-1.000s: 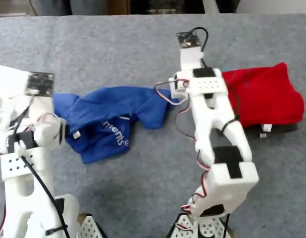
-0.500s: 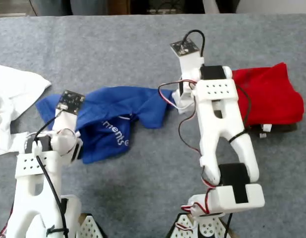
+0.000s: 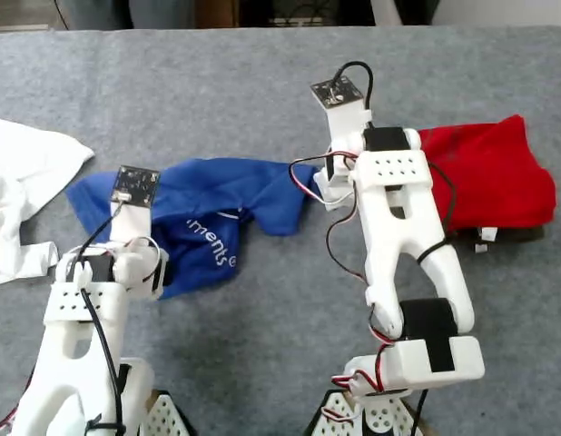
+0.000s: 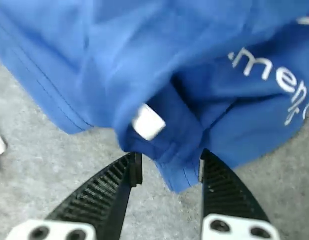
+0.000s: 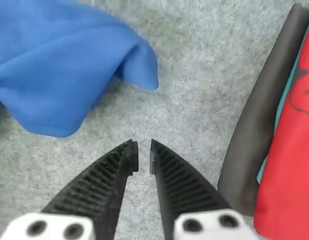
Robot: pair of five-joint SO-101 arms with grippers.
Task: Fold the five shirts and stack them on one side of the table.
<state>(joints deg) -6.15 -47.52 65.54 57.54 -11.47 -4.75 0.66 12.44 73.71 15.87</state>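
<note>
1. Nearest you on the left, your left gripper [image 4: 170,160] is down on the near-left part of the blue shirt [image 3: 221,213]. Its fingers are apart, straddling a bunched fold close to the white tag [image 4: 148,121]. If you close here, you probably pinch several layers at once. The shirt then lifts as a lump instead of opening flat.
2. The blue shirt lies crumpled across the middle of the table [image 3: 262,82], stretched left to right and not folded. Its near edge is doubled under itself, so a pull from one end alone may only drag the whole heap along the cloth.
3. The white shirt [image 3: 26,182] lies loose at the left edge, just beside the blue one's left end. A wide swing of the left arm could catch it and tangle the two.
4. Your right gripper [image 5: 143,150] hangs over bare table just right of the blue shirt's right end. Its fingers are barely apart, with nothing between them. They sit too narrow to take a hem, so spread them before you go down or they will just push the cloth.
5. On the right the red shirt [image 3: 485,177] rests folded on a dark shirt [image 3: 512,234]. The right arm stands just beside this stack, and a sideways sweep could knock it askew.
</note>
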